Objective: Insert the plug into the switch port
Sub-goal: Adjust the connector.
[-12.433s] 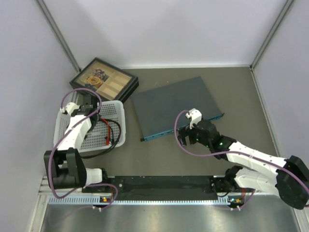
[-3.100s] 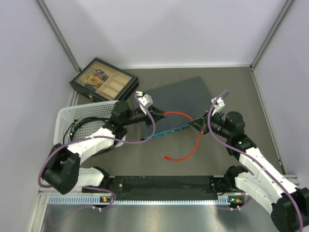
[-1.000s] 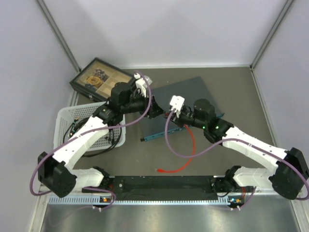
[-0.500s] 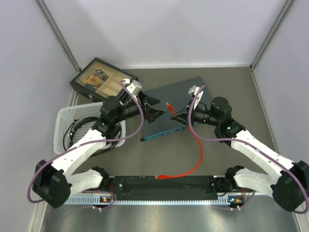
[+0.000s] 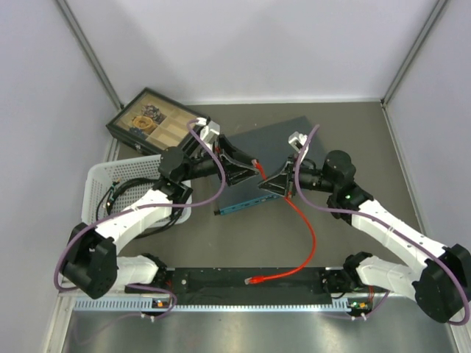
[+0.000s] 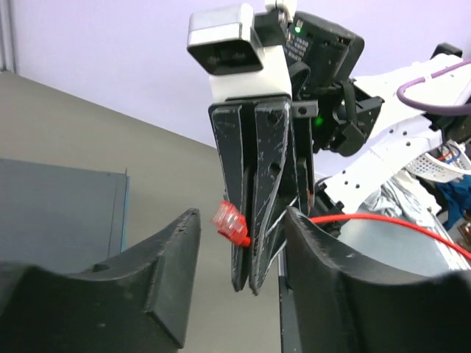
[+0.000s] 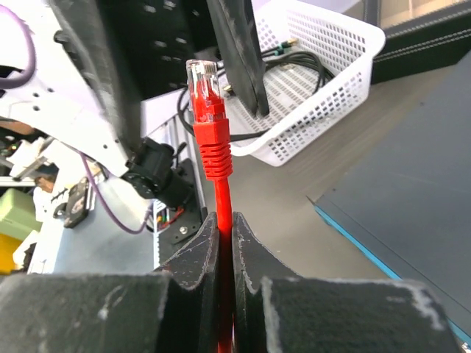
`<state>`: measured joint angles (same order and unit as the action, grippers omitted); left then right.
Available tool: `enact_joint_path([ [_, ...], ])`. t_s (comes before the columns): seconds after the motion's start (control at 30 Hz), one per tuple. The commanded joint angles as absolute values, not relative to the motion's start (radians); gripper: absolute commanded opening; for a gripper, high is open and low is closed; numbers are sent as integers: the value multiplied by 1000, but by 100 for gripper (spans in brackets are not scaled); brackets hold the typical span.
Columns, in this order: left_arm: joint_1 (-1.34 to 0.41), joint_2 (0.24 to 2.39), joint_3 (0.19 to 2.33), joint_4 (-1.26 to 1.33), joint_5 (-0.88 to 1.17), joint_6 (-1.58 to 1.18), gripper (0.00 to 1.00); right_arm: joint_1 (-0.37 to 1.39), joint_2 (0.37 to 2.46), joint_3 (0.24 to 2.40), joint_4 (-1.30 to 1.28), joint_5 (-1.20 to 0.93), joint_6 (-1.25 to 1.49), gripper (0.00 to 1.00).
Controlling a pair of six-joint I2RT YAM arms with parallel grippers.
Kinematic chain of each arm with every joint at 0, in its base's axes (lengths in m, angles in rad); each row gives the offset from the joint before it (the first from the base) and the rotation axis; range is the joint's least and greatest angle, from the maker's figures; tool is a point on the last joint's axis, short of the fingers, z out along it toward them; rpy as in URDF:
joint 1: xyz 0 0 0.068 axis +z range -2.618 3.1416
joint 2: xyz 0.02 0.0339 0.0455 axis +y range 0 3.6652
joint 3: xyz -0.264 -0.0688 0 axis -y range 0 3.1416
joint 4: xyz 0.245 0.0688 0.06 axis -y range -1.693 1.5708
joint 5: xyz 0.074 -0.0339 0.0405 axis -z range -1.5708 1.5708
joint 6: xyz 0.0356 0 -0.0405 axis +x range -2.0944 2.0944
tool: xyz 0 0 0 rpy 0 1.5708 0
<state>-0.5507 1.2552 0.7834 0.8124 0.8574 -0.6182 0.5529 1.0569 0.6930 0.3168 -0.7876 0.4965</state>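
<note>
The red cable's clear-tipped plug (image 7: 204,87) stands up out of my right gripper (image 7: 225,224), which is shut on the cable just below the plug's boot. My left gripper (image 6: 241,239) is open, with its fingers (image 6: 158,268) on either side of the plug (image 6: 229,225) and of the right gripper's tips; no contact shows. From above, both grippers meet over the near left part of the switch (image 5: 294,143), left gripper (image 5: 250,175) facing right gripper (image 5: 268,184), plug (image 5: 257,162) between them. The switch's teal port edge (image 5: 239,205) faces the arms. The cable (image 5: 309,243) trails down to the base rail.
A white basket (image 5: 103,193) holding black cables sits left of the switch, with a black compartmented tray box (image 5: 158,121) behind it. The cable's free plug (image 5: 252,280) lies on the black base rail (image 5: 206,279). Walls close in the table on three sides.
My left gripper has moved toward the right one and its jaws have narrowed around the plug. The right gripper shifted slightly left. The cable's free end slid right along the base rail.
</note>
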Motion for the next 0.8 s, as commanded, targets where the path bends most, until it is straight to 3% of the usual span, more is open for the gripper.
enact_joint_path([
  [0.0,-551,1261,818,911,905,-661,50,541,1061,693,413,-830,546,0],
  [0.37,-551,1244,805,914,871,-663,1,540,1134,690,422,-894,581,0],
  [0.53,-552,1224,784,891,829,-669,0,541,1131,689,414,-894,581,1],
  [0.57,-552,1209,781,850,780,-669,0,540,1123,692,397,-867,571,11],
  [0.63,-557,1195,766,809,724,-670,0,540,1083,707,324,-833,505,16],
  [0.77,-580,1148,752,640,549,-655,0,540,1004,747,177,-686,356,47],
])
